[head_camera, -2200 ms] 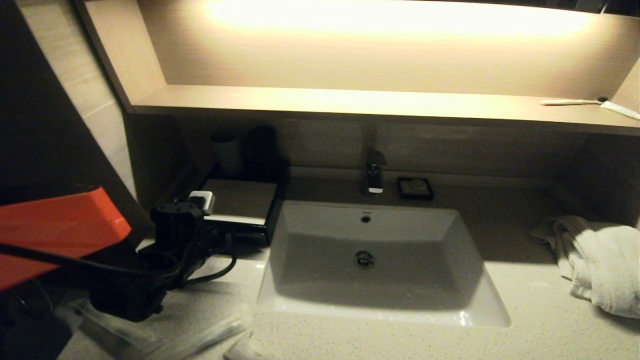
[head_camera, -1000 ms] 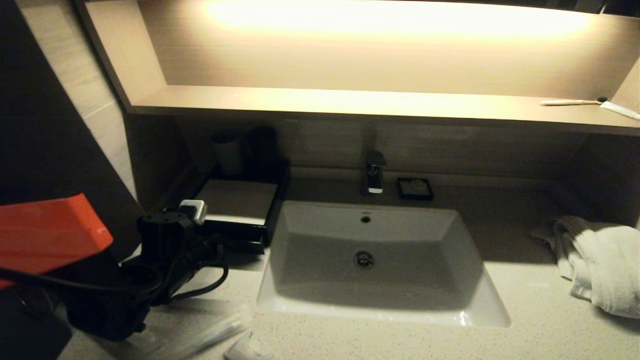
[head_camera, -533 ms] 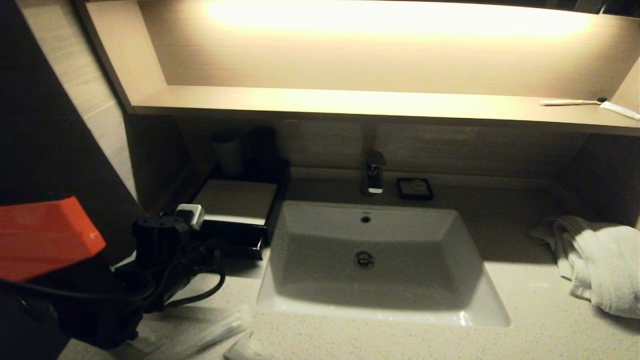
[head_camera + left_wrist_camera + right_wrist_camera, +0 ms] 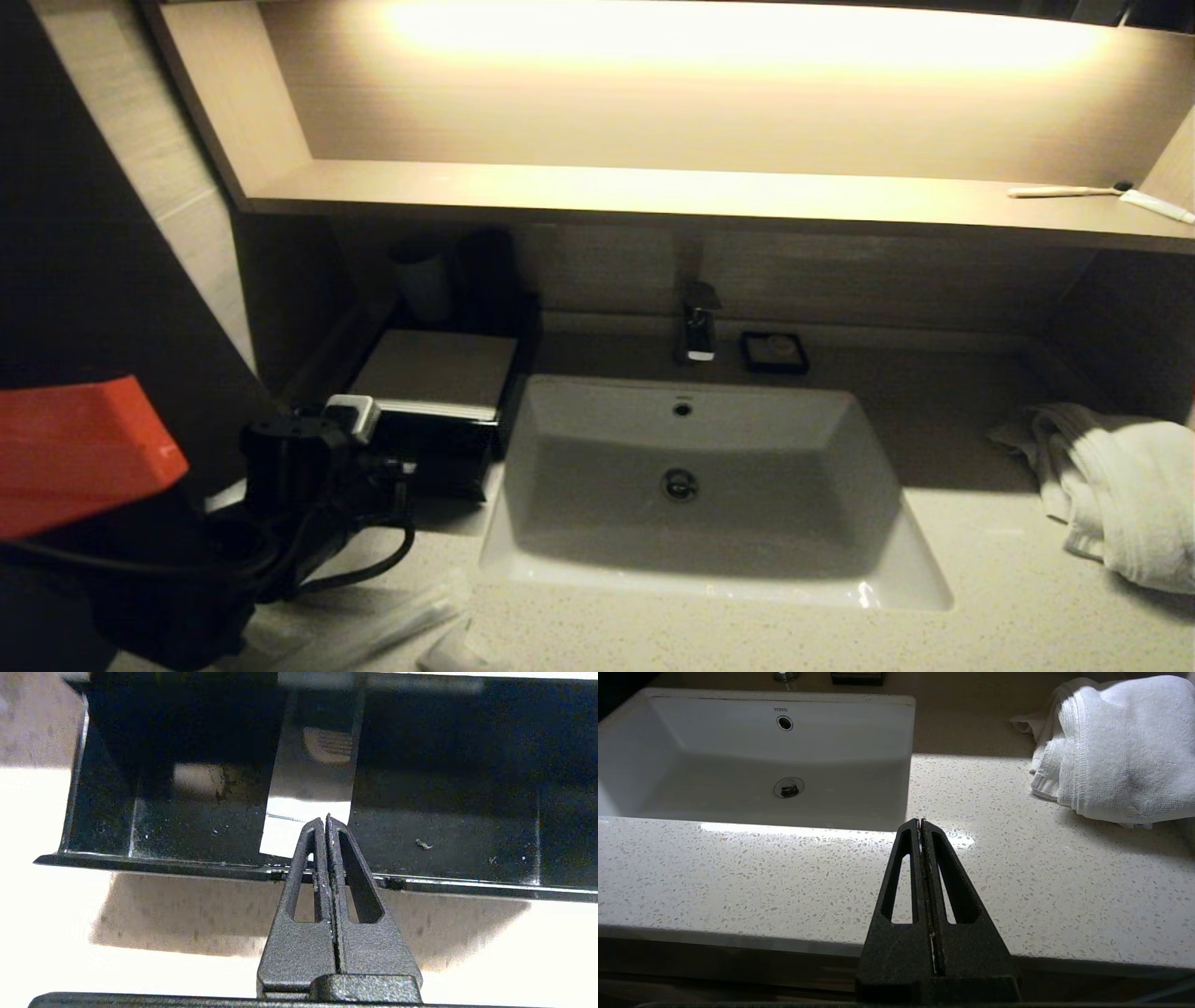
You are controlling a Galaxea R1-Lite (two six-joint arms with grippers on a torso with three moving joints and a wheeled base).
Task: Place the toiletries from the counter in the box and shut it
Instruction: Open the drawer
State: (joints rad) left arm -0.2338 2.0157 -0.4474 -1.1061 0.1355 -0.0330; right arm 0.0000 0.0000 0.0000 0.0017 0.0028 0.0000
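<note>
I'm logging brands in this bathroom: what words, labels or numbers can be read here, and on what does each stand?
"TOTO": on the back wall of the white basin, just above its overflow hole, seen in the right wrist view.
In the head view the same mark is too small to read.
No other text is readable anywhere.

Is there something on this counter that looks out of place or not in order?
Yes. The wrapped toiletries lie loose near the counter's front edge, not in the box, whose drawer stands pulled out. The left gripper is shut at its front lip. A towel lies crumpled right of the basin.
</note>
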